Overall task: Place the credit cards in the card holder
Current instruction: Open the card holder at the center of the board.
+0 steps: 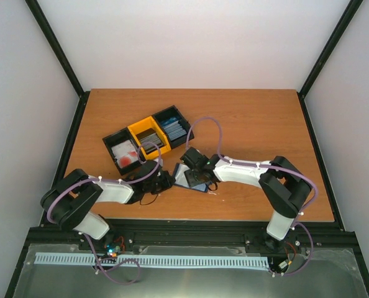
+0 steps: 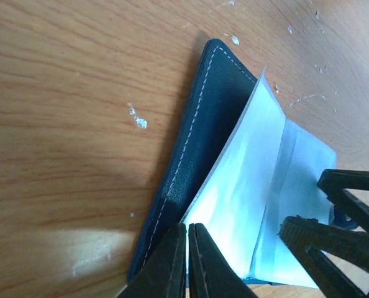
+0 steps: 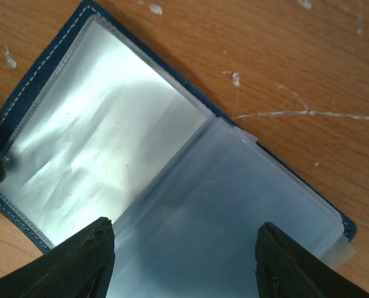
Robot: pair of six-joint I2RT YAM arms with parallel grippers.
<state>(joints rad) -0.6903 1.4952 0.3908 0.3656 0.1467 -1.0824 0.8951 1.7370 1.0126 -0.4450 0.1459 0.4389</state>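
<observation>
left jaws shut at 9 o'clock edge of holder (image 2: 203, 124), right jaws wide, empty; a slip could let it flop shut

On the table (image 1: 253, 124), near its front edge, the card holder (image 1: 186, 174), just before a row of bins (image 1: 148, 139).

This is a robotics lab test cell rather than a lived-in room. Plain white panels (image 1: 191, 37) in a black strut frame (image 1: 54, 46) wall in a wooden bench (image 1: 246, 118). Two robot arms (image 1: 79, 205) trailing purple cables (image 1: 209, 124) are bolted along the lower edge, ahead of a slotted white cable duct (image 1: 153, 261) and a bare metal sheet (image 1: 191, 282). Small sorting bins (image 1: 148, 139) sit at centre left.
</observation>
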